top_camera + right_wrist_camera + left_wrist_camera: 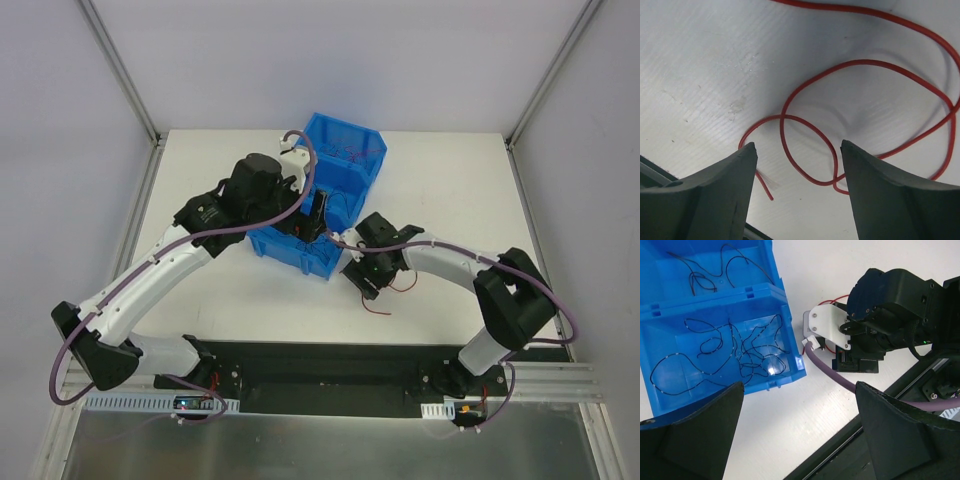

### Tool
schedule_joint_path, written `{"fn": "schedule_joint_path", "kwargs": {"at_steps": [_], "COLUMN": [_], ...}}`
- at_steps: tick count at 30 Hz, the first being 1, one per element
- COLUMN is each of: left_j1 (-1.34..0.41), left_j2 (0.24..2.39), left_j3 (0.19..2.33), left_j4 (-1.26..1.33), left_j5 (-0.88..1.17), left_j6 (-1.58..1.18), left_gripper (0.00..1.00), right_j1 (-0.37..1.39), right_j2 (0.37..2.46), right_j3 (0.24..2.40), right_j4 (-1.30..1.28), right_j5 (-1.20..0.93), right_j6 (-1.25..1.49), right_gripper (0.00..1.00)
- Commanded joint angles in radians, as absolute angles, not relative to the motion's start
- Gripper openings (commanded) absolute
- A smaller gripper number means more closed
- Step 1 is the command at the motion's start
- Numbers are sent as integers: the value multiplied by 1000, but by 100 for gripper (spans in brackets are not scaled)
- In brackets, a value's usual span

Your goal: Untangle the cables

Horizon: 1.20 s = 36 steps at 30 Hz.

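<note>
**Item 1.** Red cable (862,61), one strand, is lying on the white table (700,60) directly beneath the right gripper (798,146). Its crossed loop is sitting between the spread, empty fingers, and the rest is trailing ahead and toward the right finger. The right arm is nearer.

**Item 2.** Black cables (747,347), one knot with an unreadable strand count, are lying in the nearer compartment of the blue bin (715,296). They are ahead-left of the left gripper (799,390), which is gaping and gripping nothing.

**Item 3.** A few loose black strands (705,277) are lying in the farther compartment.
</note>
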State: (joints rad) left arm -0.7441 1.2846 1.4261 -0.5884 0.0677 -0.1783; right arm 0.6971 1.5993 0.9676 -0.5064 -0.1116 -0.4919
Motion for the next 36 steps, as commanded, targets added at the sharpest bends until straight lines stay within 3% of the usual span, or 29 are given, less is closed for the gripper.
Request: {"fn": "schedule_joint_path", "kwargs": {"at_steps": [1, 7, 20, 36], "left_j1": [-735, -733, -733, -733], "left_j2": [1220, 1221, 1279, 1330], "left_j3": [1388, 1387, 1445, 1488], "left_j4": [-572, -560, -558, -558], "left_j5": [23, 18, 97, 118], "left_j6": [-181, -172, -173, -166], "left_gripper": [93, 93, 93, 92], "right_j1": [732, 767, 784, 669], "right_j2": [1620, 1602, 1482, 1173], "right_j3": [973, 960, 894, 972], "right_j4": [-531, -560, -575, -483], "right_j5": [-80, -11, 35, 51], "right_j6": [-492, -462, -442, -362], "right_gripper": [68, 54, 0, 0]}}
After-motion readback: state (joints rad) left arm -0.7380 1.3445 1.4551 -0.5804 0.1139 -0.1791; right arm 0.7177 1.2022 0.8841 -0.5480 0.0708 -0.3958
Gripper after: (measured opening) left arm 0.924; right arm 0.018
